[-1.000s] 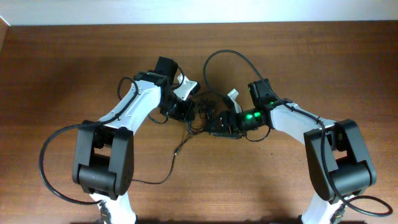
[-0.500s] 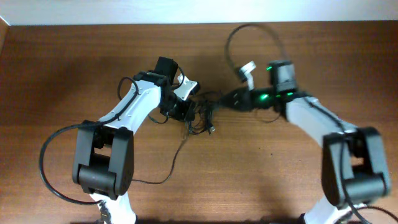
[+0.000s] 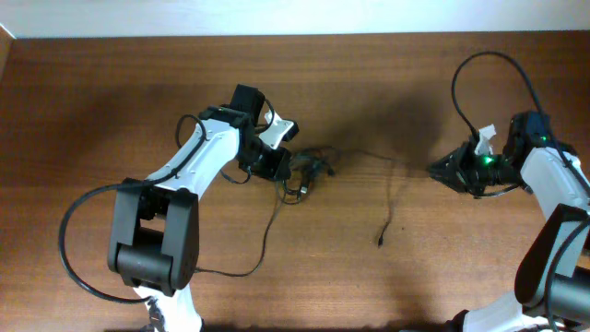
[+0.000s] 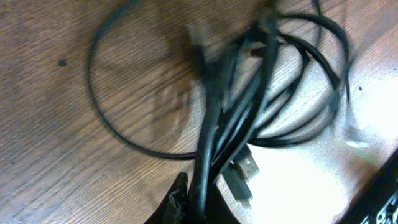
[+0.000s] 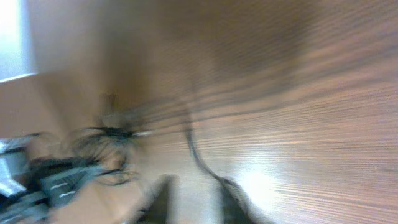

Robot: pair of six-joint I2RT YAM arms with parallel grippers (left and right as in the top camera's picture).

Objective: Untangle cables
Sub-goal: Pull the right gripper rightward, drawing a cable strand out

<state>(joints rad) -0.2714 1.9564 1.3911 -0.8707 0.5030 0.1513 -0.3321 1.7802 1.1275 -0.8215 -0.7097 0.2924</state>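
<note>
Cables [image 3: 312, 170] sit in a dark knot slightly left of the middle of the wooden surface [image 3: 111, 101], touching the tip of the left gripper [image 3: 282, 164]. From the knot one thin strand stretches right across the wood to the right gripper [image 3: 441, 171], which is well apart from the knot, near the right edge. Partway along, a length drops toward the near side and ends in a small plug [image 3: 380, 242] lying alone on the wood. Another strand curls from the knot toward the near left and reaches the base of the left arm [image 3: 198, 161]. In the left wrist view several strands bunch together and run down into the fingers at the bottom edge, so the left gripper is closed tight around the bundle. A flat metal connector [image 4: 247, 165] lies just beside the bundle, and wide loops fan out over the wood beyond. The right wrist view is badly smeared. A single strand leads up to the two fingers [image 5: 233, 200], which show some wood between them, and I cannot tell whether they pinch it. The right arm [image 3: 553, 175] reaches in from the right edge, with a green light glowing on it.
</note>
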